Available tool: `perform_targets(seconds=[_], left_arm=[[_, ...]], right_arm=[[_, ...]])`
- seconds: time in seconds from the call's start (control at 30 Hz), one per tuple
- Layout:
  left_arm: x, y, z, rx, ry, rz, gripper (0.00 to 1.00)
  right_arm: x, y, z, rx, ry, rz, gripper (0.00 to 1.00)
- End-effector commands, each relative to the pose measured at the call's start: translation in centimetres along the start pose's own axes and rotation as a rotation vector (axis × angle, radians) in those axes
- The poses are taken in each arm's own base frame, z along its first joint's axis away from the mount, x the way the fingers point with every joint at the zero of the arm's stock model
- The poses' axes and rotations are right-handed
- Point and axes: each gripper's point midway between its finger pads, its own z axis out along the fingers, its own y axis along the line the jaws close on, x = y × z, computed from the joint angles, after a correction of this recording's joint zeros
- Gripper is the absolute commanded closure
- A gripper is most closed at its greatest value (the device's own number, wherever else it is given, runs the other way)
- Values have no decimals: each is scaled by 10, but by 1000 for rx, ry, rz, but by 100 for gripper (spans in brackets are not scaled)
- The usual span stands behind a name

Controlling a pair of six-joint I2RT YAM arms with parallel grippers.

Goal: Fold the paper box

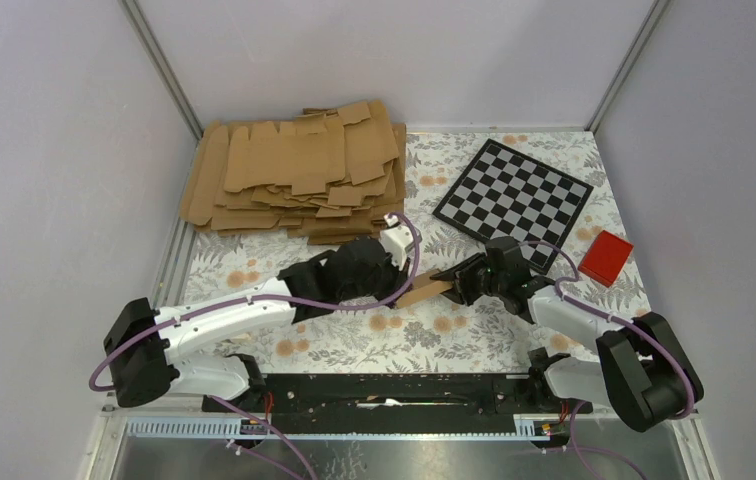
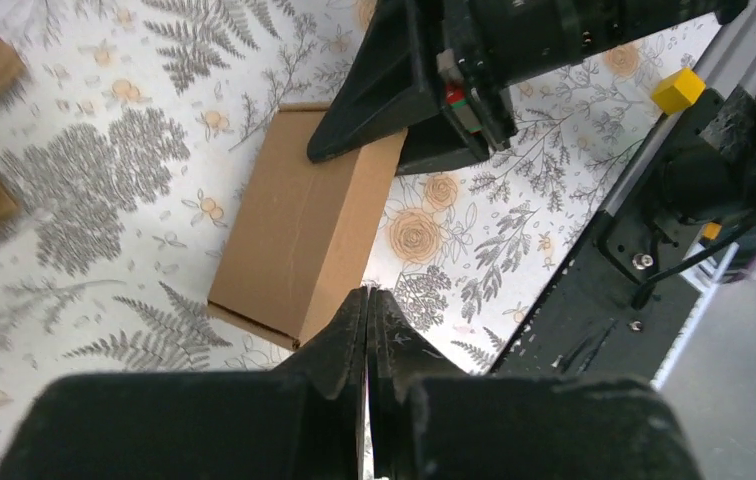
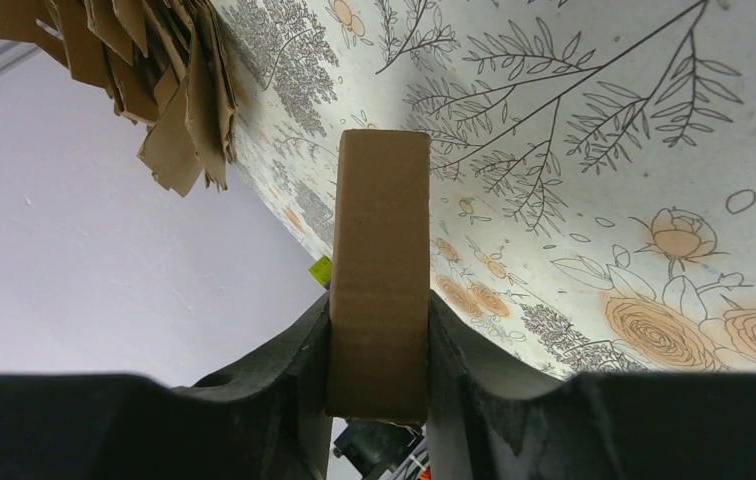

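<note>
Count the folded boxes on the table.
1. The box is mid-table, clamped in the right gripper, on the near side of the pile of flat blanks. More could be hidden under that pile.

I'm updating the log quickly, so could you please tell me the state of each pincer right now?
Left pincer: closed, holding nothing.
Right pincer: closed on the paper box.

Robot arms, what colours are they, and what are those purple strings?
Both the left arm and right arm have white tubes between chunky black joints. The purple strings are cables looping along each arm. The left gripper and right gripper each have two black, wedge-shaped fingers.
</note>
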Motion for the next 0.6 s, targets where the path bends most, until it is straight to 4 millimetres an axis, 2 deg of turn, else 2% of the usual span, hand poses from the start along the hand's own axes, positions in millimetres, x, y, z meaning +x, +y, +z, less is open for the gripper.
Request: perform_targets(seconds=[0.0,0.17,0.27,0.37,0.47,0.5,0.53,0.57], left_arm=[[-1,-9,-14,104,33,-237,100],[5,19,-13,61,11,-301,100],[5,29,-14,26,-21,-274,87],[2,45,-19,-36,-112,-247,62],[0,49,-26,-15,-244,-163,31],[0,49,-28,-3,-282,-133,8],[-1,51,-30,-8,-321,-111,2],[-3,54,-33,-18,-354,-99,1]], right_arm=[[-7,-3,-6,20,-54,72,64],[-8,-6,-16,66,-82,117,60],[-9,-5,-21,70,-100,114,61],[-8,-6,-21,78,-93,121,62],[-5,-5,-21,78,-79,131,62],[-5,-4,-22,77,-75,134,62],[-4,-3,-22,71,-71,134,62],[-3,-2,-23,66,-69,134,62]])
